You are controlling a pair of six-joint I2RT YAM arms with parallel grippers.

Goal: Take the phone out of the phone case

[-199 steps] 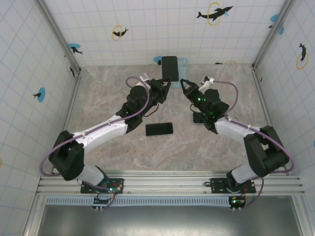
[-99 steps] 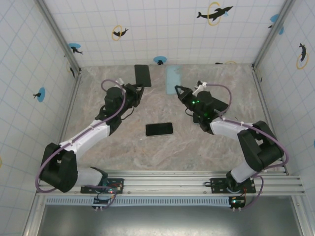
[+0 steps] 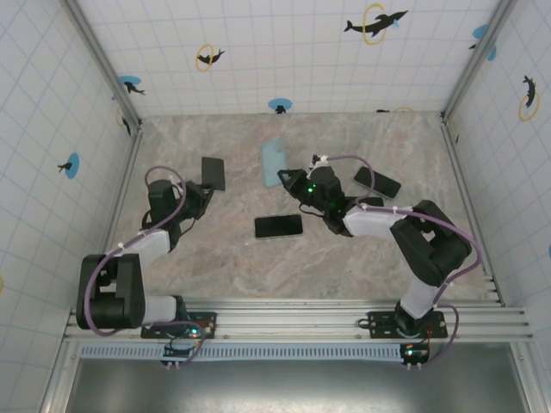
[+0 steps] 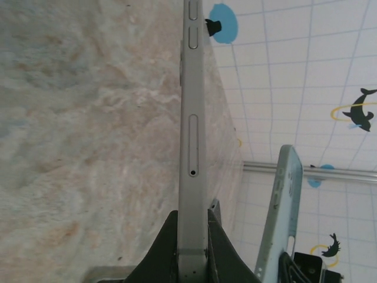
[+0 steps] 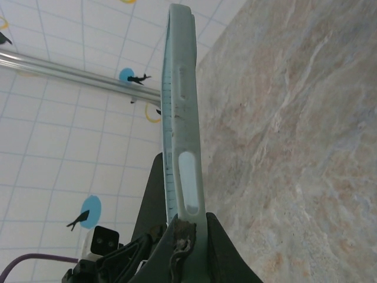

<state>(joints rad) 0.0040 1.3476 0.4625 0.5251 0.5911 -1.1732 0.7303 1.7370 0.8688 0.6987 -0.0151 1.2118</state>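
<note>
A second ago the phone and case were together at the far middle; now they are well apart. The left jaws stay clenched on the bare phone [image 3: 213,173] at the left. The right jaws grip the empty pale-blue case [image 3: 274,160] near the centre, above the worktop [image 3: 344,258]. The separation looks done; only setting both down seems left.

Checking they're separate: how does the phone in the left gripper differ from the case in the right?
The phone is dark; the case is pale blue. The phone's grey edge carries buttons; the case's edge has cut-outs. Both are clamped at one end, the left gripper and right gripper shut.
</note>
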